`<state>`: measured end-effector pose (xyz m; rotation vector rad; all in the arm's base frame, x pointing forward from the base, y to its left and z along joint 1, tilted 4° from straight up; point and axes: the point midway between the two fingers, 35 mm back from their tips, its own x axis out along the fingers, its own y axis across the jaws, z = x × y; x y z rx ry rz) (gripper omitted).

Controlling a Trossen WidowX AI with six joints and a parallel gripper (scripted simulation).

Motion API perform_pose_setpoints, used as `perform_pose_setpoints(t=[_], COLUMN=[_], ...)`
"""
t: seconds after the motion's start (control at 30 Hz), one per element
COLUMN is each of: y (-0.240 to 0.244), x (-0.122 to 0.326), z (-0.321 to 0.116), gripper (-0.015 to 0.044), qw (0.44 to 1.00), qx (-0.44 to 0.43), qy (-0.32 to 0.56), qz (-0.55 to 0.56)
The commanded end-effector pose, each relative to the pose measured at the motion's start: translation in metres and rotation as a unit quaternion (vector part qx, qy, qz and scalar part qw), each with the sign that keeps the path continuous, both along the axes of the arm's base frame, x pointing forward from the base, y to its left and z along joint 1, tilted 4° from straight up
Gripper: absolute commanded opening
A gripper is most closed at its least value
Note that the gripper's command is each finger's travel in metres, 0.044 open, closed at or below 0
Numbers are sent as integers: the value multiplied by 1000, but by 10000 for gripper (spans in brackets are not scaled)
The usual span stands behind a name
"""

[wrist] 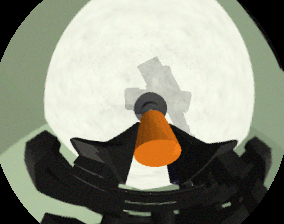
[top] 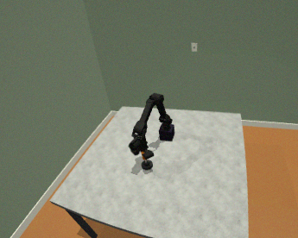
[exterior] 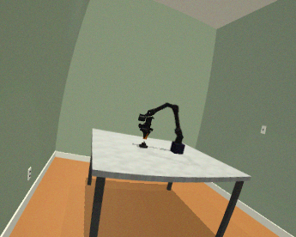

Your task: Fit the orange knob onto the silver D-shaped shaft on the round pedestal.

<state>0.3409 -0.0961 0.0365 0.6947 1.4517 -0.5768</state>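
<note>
Orange tapered knob (top: 143, 156) (wrist: 158, 142), its sides narrowing away from a broad round end in the wrist view, is pinched between the fingers of the black parallel-jaw gripper (top: 146, 154) (exterior: 145, 135) (wrist: 153, 125). It is held above the dark round pedestal (top: 147, 165) (exterior: 143, 146) (wrist: 149, 100), with a visible gap between them in the exterior view. From the knob, the pedestal lies toward six o'clock in the top and exterior views, and toward twelve in the wrist view, where the knob's narrow end overlaps its lower edge. The silver shaft cannot be made out there, nor can the knob's hole, so their alignment cannot be told.

The pedestal stands on the pale mottled tabletop (top: 197, 181) (exterior: 161, 167). In the top view, the arm's dark block-shaped base (top: 167, 133) (exterior: 178, 148) sits at one o'clock from it; in the exterior view, near three. The black jointed arm (top: 148, 113) (exterior: 177, 118) arches up from that base and descends to the gripper. A grey shadow (wrist: 160, 75) spreads around twelve o'clock from the pedestal in the wrist view.
</note>
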Motion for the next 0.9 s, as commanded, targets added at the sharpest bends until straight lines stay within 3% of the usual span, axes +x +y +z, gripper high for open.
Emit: perform_pose_setpoints(t=[0.0, 0.87], y=[1, 1], x=[1, 1], z=[1, 1], gripper=[0, 0], qw=[999, 910], qx=[5, 23], qy=[2, 24], qz=[-52, -412])
